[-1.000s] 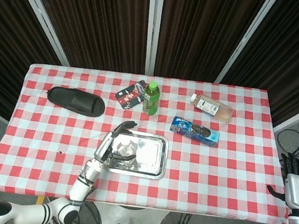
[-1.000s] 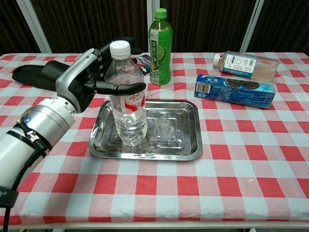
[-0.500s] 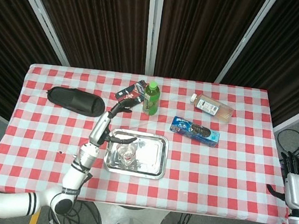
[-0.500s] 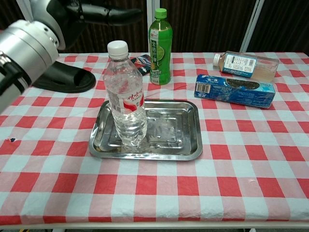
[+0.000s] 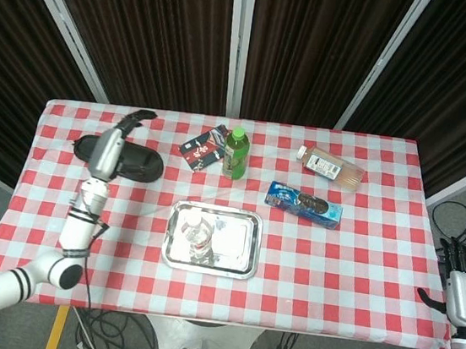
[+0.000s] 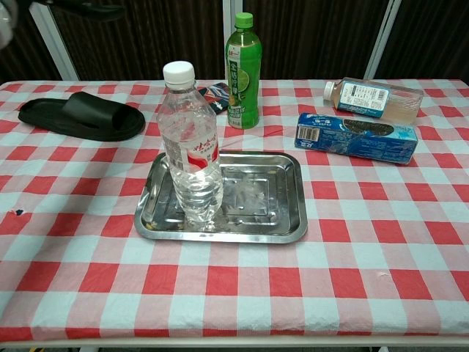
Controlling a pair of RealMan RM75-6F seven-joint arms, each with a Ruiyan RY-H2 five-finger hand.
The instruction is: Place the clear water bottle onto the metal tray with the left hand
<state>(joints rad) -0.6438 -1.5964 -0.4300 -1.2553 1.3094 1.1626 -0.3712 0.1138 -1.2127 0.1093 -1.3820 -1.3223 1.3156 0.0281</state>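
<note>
The clear water bottle [image 5: 197, 236] [image 6: 192, 150] with a white cap stands upright in the left part of the metal tray [image 5: 234, 244] [image 6: 258, 199], and nothing touches it. My left hand [image 5: 110, 147] is raised far to the left, above the black slipper [image 5: 140, 165], with its fingers [image 5: 139, 116] spread and nothing in them. The chest view shows only dark fingertips [image 6: 91, 9] and a sliver of the hand's silver body at the top left corner. My right hand [image 5: 464, 284] hangs off the table's right edge, fingers apart and holding nothing.
Behind the tray stand a green bottle [image 5: 235, 152] [image 6: 242, 70] and a dark snack packet [image 5: 204, 146]. A blue biscuit pack [image 5: 303, 204] [image 6: 357, 137] and a lying bottle [image 5: 330, 167] [image 6: 374, 97] are at the right. The black slipper [image 6: 80, 115] lies at the back left.
My left hand let go of the bottle, which stays upright on the tray. The hand then rose and swung away to the left, over the slipper. The right hand has not moved.
</note>
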